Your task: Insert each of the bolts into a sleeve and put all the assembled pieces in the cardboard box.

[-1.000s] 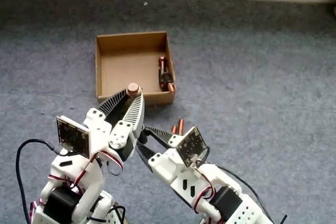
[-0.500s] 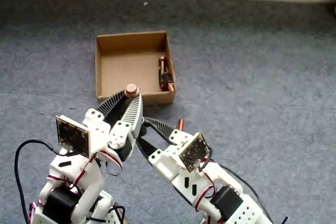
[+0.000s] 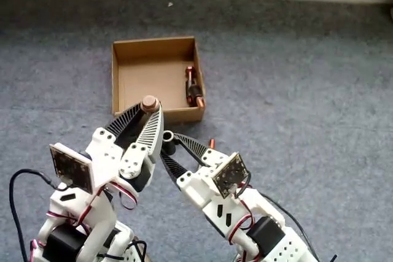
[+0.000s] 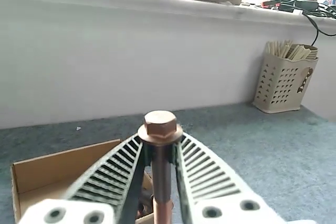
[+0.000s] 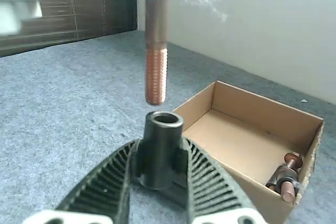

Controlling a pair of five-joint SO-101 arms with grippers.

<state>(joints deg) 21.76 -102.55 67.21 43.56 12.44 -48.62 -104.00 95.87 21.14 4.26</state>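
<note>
- Covering the tabletop is a grey carpet-like surface. Both arms stand side by side at its near edge.
- Ahead of the arms, nearer the left one, the open-topped cardboard box rests flat on the tabletop.
- The left claw is raised and, in the high view, overlaps the near wall of the box. It is clamped on the bolt, which stands upright, its flanged hexagonal head above the fingertips and its threaded end pointing down.
- The right claw sits lower, just beside the left claw, closed around the sleeve.
- The sleeve is a dark cylinder held upright, open bore facing up. In the right wrist view the bolt's threaded tip hangs just above the bore, not touching it.
- Two assembled pieces — each a bolt in a sleeve — lie flat inside the box against the wall on the right arm's side.
- Another bolt shows its copper-coloured end just beside the right arm.
</note>
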